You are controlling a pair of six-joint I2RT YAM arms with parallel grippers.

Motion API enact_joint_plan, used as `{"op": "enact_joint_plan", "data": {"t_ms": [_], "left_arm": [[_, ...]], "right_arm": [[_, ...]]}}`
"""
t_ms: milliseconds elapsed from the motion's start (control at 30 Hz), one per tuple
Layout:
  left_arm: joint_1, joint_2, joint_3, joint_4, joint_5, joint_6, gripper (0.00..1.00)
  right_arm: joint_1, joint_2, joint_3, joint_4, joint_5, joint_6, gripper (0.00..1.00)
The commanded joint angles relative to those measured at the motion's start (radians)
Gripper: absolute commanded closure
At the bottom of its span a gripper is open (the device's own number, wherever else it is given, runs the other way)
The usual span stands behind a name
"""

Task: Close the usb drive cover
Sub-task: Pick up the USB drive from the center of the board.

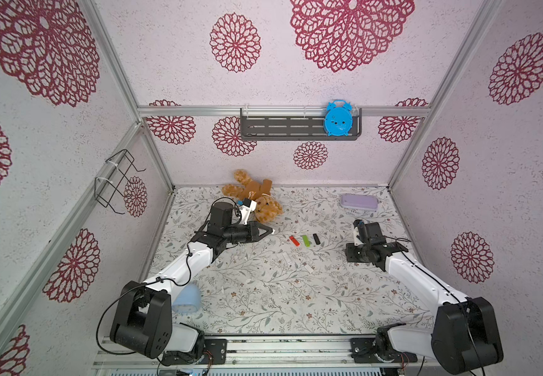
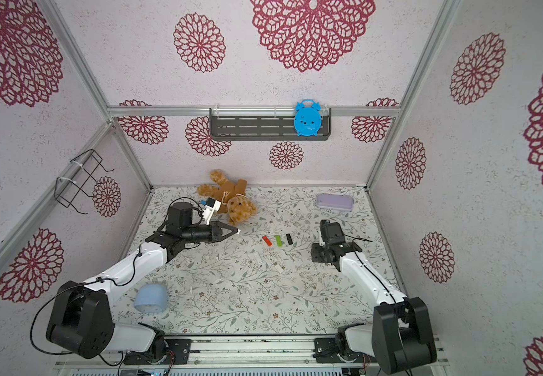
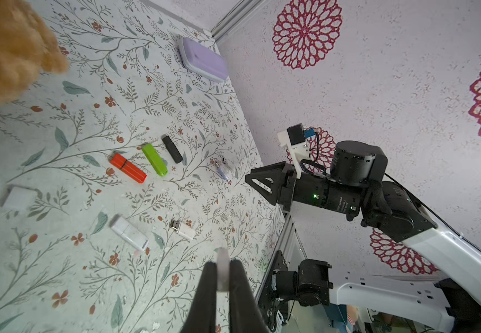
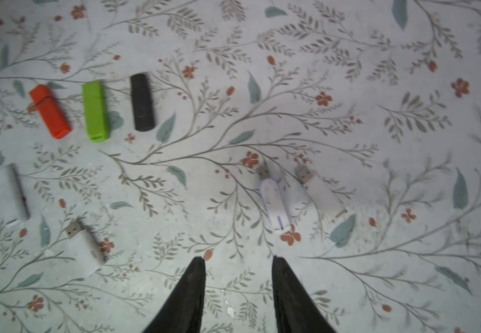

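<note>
Table (image 1: 296,312): floral cloth; both arms reach in from the near edge.
Blue object (image 2: 151,298): pale and rounded, on the cloth at the near left, just beside the left arm.
Short drive (image 4: 85,248): white, plug bare, flat on the cloth near the middle.
White drive (image 3: 129,233): no plug showing; lies just beyond the short drive, a little to its left.
Right gripper (image 4: 238,259): fingers parted by a moderate gap with nothing between them; tips over bare cloth on the right side.
Lilac drive (image 4: 274,201): white with a lilac edge, plug bare, on the cloth just ahead of the right fingertips.
Pale drive (image 4: 320,193): plug bare, just beside the lilac drive and roughly parallel to it.
Red drive (image 1: 294,241): left end of a row of three, no plug showing.
Green drive (image 1: 306,241): middle of the row, apart from both neighbours.
Black drive (image 1: 316,239): right end of the row, which lies between the two grippers.
Left gripper (image 3: 223,262): fingers pinched on a small white piece (image 3: 223,269), held above the cloth left of the red drive; the piece is too blurred to tell its shape.
Bear (image 1: 257,198): brown plush, on its back at the far edge, just beyond the left wrist.
Case (image 1: 359,201): lilac, closed, at the far right.
Shelf (image 1: 283,127): dark, on the back wall.
Clock (image 1: 338,118): blue, standing at the shelf's right end.
Basket (image 1: 117,182): black wire, on the left wall.
</note>
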State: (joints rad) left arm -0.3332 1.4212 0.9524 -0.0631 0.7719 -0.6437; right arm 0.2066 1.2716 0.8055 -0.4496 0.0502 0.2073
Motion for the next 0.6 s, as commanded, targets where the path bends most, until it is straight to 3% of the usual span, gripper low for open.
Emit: {"op": "enact_joint_plan", "data": {"t_ms": [0, 100, 300, 567], "left_arm": [[-0.006, -0.018, -0.006, 0.029, -0.020, 0.003, 0.91], [-0.006, -0.013, 0.000, 0.026, -0.014, 0.004, 0.91], [-0.006, -0.006, 0.007, 0.024, -0.008, 0.003, 0.91], [-0.006, 0.002, 0.014, 0.023, -0.002, 0.007, 0.91]], "right_arm": [[-0.070, 0.017, 0.017, -0.042, -0.007, 0.005, 0.58], [-0.120, 0.067, 0.035, -0.032, -0.071, -0.036, 0.56], [-0.115, 0.219, 0.140, -0.097, -0.101, -0.125, 0.55], [-0.076, 0.363, 0.253, -0.178, -0.053, -0.169, 0.56]]}}
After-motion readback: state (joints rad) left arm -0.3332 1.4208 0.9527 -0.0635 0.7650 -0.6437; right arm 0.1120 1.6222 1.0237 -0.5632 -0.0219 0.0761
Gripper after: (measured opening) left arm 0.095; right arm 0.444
